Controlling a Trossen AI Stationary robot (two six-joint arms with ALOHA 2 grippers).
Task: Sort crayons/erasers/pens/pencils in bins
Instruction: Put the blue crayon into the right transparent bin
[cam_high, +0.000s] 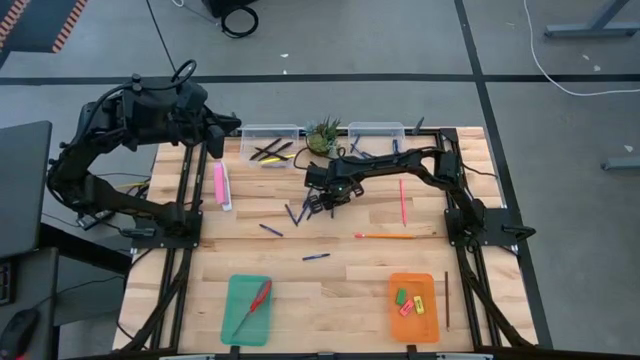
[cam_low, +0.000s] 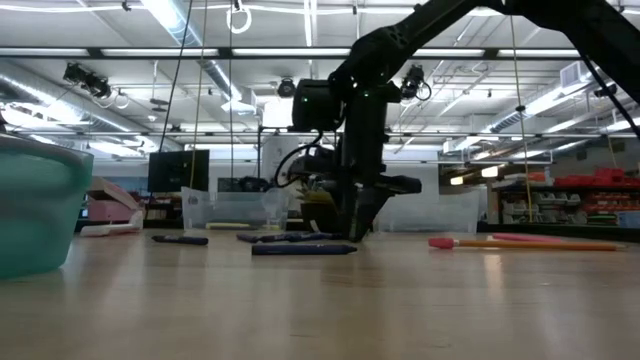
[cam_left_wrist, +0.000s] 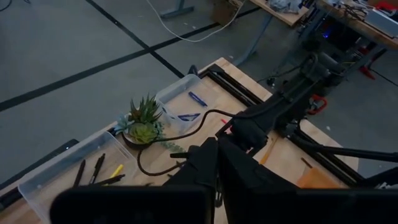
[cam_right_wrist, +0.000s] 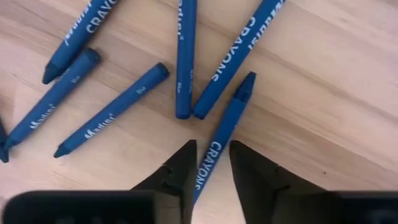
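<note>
Right wrist view is giving us the clearest look: the right claw (cam_right_wrist: 208, 163) is reaching down to the pale wooden worktop (cam_right_wrist: 323, 106) with its two dark fingers (cam_right_wrist: 180, 169) standing a little apart, one on each side of a slim blue crayon (cam_right_wrist: 225, 134) printed with white lettering. We are seeing narrow gaps between the fingers and the stick, so the claw is straddling it, part-open, and we cannot tell that it is pinching it. Just beyond the fingertips, five more blue crayons (cam_right_wrist: 112, 109) are lying fanned on the wood, two of them touching at their ends.

In the high view we are finding this right claw (cam_high: 322, 203) near the middle of the worktop (cam_high: 340, 290), over that loose cluster of blue sticks, with two more lying apart nearer the front. A long orange pencil (cam_high: 386, 236) and a pink one (cam_high: 402, 200) are lying to the right of the claw. At the back edge two clear plastic tubs are flanking a small potted plant (cam_high: 322, 135): the left tub (cam_high: 268, 133) is holding black pencils and a yellow one, the right tub (cam_high: 376, 131) a few blue sticks. At the front, a teal tray (cam_high: 248, 308) is carrying a red-handled screwdriver (cam_high: 252, 306), and an orange tray (cam_high: 413, 305) is holding small green, yellow and pink-red erasers (cam_high: 410, 300).

The left claw (cam_high: 232, 124) is waiting, closed and empty, above the back left corner, near a long pink box (cam_high: 220, 185).
</note>
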